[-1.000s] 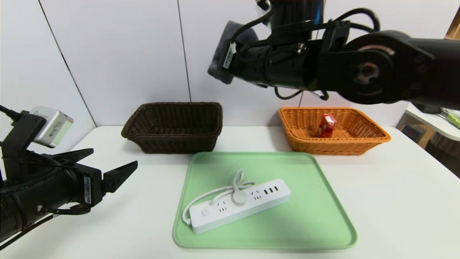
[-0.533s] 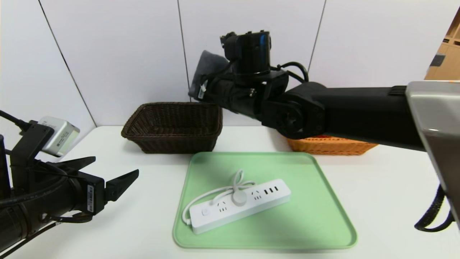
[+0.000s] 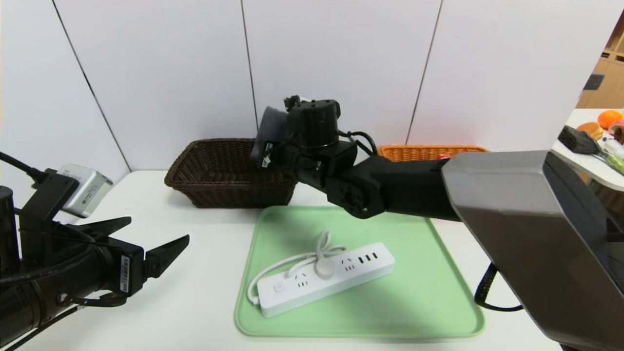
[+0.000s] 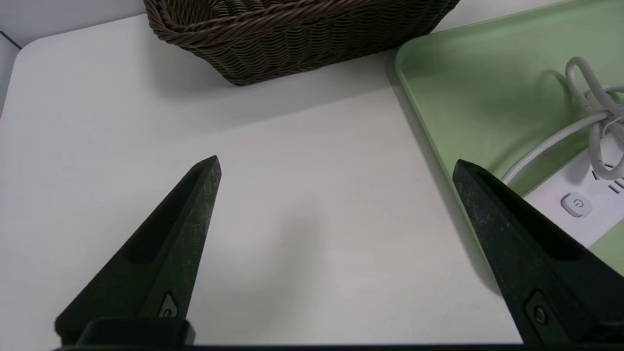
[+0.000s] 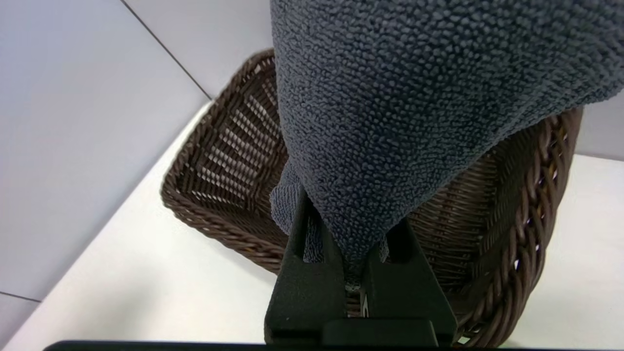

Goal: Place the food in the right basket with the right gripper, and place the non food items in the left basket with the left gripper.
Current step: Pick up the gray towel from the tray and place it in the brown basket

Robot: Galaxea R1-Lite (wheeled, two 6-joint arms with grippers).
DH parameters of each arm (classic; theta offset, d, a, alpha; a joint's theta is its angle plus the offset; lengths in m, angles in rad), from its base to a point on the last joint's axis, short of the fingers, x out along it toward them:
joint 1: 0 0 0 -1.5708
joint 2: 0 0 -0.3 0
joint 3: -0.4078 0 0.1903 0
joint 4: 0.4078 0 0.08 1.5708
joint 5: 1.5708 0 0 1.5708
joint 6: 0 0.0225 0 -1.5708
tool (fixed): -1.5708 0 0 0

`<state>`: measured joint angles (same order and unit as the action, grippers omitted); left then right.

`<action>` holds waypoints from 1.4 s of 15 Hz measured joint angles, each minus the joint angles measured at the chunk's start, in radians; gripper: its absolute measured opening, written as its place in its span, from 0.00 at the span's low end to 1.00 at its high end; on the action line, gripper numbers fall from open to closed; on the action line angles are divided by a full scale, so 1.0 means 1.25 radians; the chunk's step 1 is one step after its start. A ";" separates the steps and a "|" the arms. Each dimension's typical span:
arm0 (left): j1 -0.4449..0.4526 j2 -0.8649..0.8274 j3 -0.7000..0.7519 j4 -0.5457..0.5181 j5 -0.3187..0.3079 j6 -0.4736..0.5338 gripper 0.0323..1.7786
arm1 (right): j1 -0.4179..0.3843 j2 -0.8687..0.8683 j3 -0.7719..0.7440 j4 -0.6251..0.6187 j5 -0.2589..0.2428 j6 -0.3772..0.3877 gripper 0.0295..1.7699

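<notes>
The right gripper point(image 5: 356, 239) is clenched on the gray cloth point(image 5: 390, 107), its fingertips seen only by the right wrist camera, over the dark basket point(image 5: 224, 229).

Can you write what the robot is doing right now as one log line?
right pincer: closed on grey cloth, above dark basket | left pincer: open, over table | power strip: on green tray

The head view looks forward and down across the pale green rectangular tray point(image 3: 414, 302); the left wrist view looks down close beside it; the right wrist view, nearest, faces the dark brown woven basket point(image 3: 229, 185) behind it, which all three share.
</notes>
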<state>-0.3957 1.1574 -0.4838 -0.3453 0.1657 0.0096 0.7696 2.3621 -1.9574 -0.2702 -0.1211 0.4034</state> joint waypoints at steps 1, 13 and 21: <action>0.000 0.000 0.004 -0.002 0.001 0.000 0.95 | -0.005 0.011 0.000 -0.013 0.010 -0.001 0.07; 0.001 0.002 0.017 -0.002 0.001 -0.002 0.95 | -0.010 0.068 0.001 -0.115 0.000 -0.073 0.39; 0.001 0.004 0.017 -0.001 0.001 -0.001 0.95 | -0.009 0.075 0.001 -0.125 -0.027 -0.091 0.76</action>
<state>-0.3940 1.1621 -0.4628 -0.3462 0.1672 0.0081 0.7589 2.4560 -1.9560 -0.4262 -0.1553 0.2896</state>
